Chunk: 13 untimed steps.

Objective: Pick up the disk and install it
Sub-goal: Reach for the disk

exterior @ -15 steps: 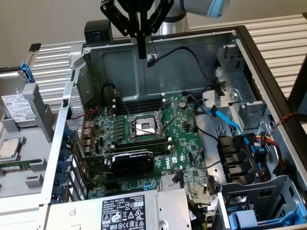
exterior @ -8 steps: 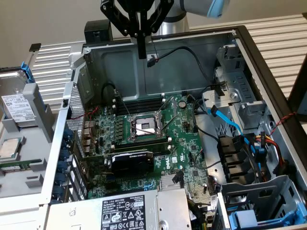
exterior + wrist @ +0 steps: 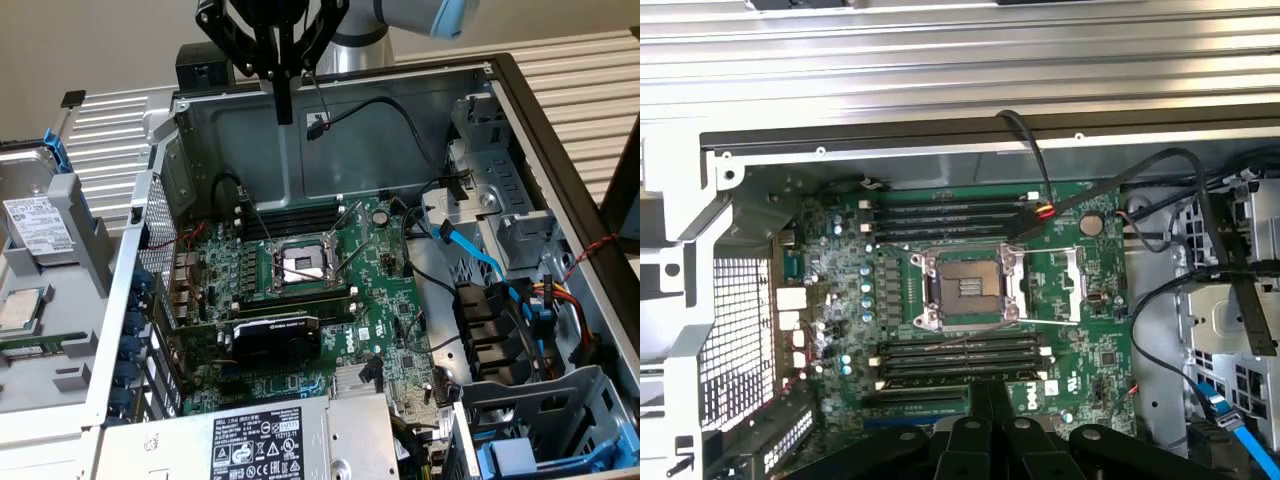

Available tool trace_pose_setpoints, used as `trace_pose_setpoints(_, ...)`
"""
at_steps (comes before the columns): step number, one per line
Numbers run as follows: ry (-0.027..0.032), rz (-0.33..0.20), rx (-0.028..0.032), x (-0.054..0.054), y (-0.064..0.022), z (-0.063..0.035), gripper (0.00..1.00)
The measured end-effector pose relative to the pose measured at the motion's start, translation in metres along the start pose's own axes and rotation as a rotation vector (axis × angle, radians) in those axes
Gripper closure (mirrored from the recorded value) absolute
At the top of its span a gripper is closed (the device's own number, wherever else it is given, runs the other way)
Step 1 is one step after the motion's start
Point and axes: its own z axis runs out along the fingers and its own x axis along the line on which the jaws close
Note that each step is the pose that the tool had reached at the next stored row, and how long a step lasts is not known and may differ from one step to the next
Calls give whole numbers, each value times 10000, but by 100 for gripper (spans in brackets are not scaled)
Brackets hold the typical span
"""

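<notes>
The disk (image 3: pixel 38 226), a silver-grey drive with a white label and a blue carrier edge, lies on a grey stand outside the open computer case, at the exterior view's left. My gripper (image 3: pixel 284 100) hangs high over the case's back wall, well to the right of the disk and apart from it. Its black fingers are pressed together with nothing between them. In the wrist view the gripper (image 3: pixel 990 398) points down at the green motherboard (image 3: pixel 970 290), above the empty processor socket (image 3: pixel 965 288).
The case (image 3: pixel 520 110) lies open. A black graphics card (image 3: pixel 275 338) sits on the board. A metal drive cage (image 3: pixel 500 215) with blue and black cables (image 3: pixel 472 250) fills the case's right side. A small square processor chip (image 3: pixel 20 310) lies below the disk. A power supply (image 3: pixel 265 440) sits in front.
</notes>
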Motion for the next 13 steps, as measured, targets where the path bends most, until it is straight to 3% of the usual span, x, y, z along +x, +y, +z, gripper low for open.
trace_pose_setpoints(8,0,0,-1,311,-19,-7,89)
trace_pose_setpoints(11,-1,-1,20,371,38,-5,89)
trace_pose_setpoints(13,-5,-2,75,382,99,-2,89)
